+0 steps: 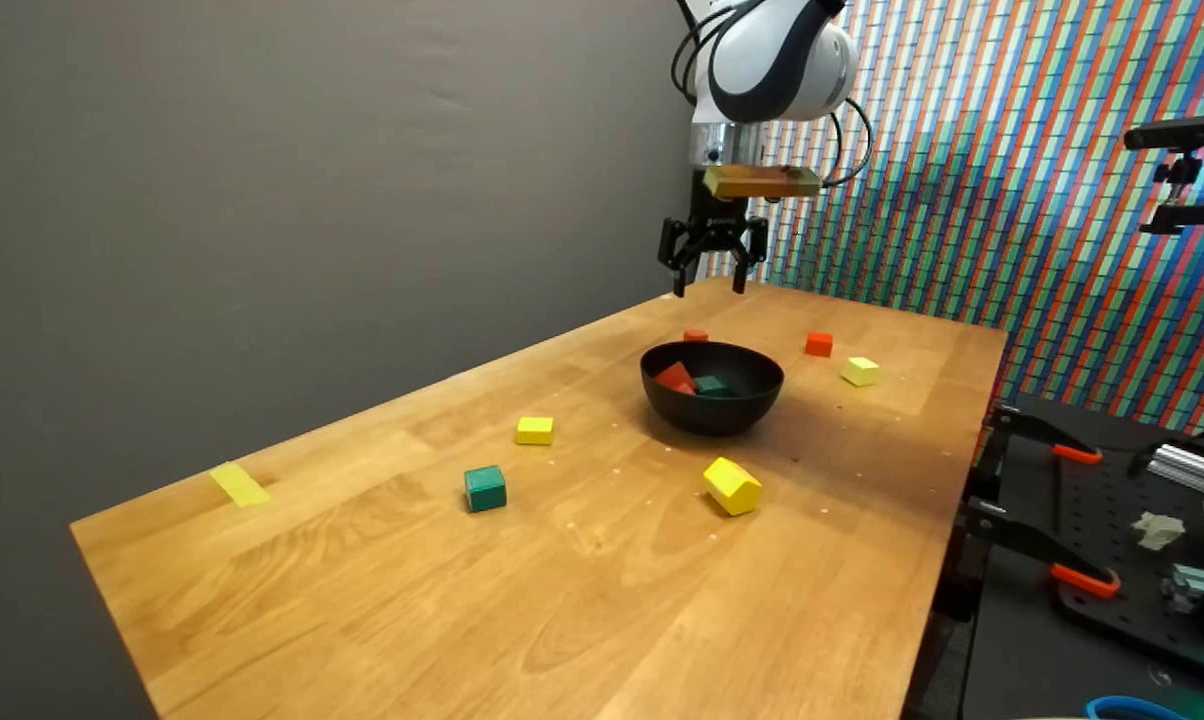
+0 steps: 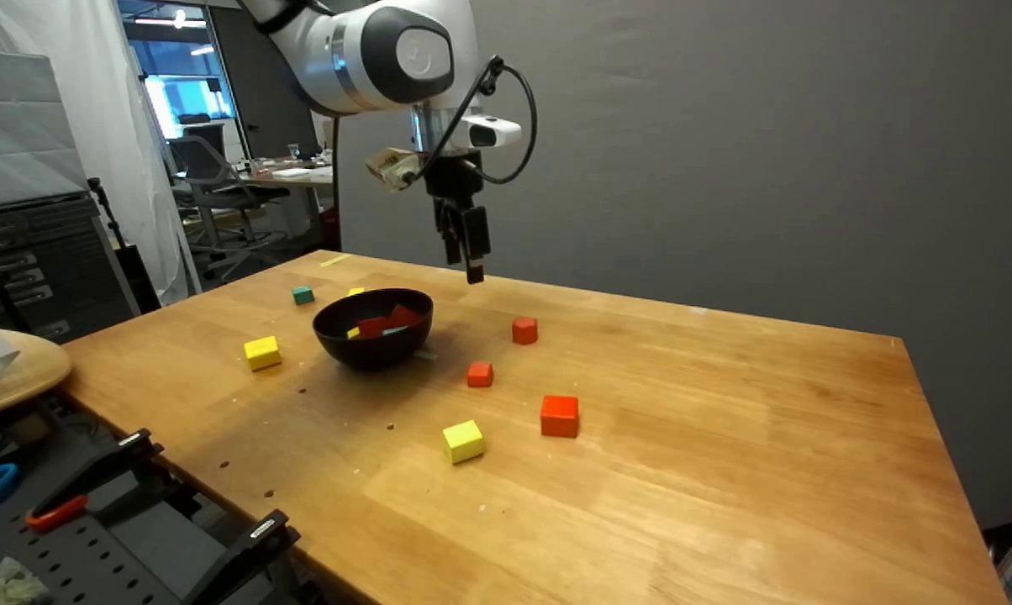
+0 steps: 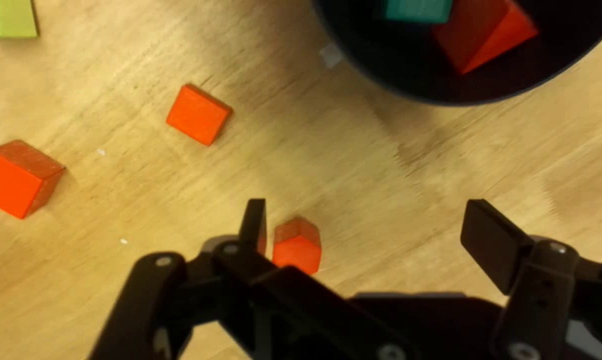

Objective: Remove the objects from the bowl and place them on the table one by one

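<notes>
Well, the next block has to come out of the bowl [image 1: 714, 415], which sits on the table [image 2: 741, 437] with several pieces inside: a tilted red block [image 3: 478, 37], a green block [image 3: 418, 10] close beside it and, at one side, a yellow block [image 2: 353, 333]; the rim hides much, so I cannot tell whether the red is one piece or two. The gripper [image 3: 371, 235] hangs above the table to one side of the bowl, jaws spread wide, nothing held; the many-sided red block [image 3: 297, 255] that shows by one finger lies on the tabletop below.

The tilted red looks the best pick. I would carry the gripper over the bowl before lowering, turn the wrist so the fingers meet the block's flat sides, and keep them off the rim and the green neighbour. A tilted block may slip, so close gently, then lift straight up past the rim. Set it down well apart from the small red cube [image 3: 198, 115] and the larger red cube [image 3: 13, 180], low before letting go, so it does not tumble.
</notes>
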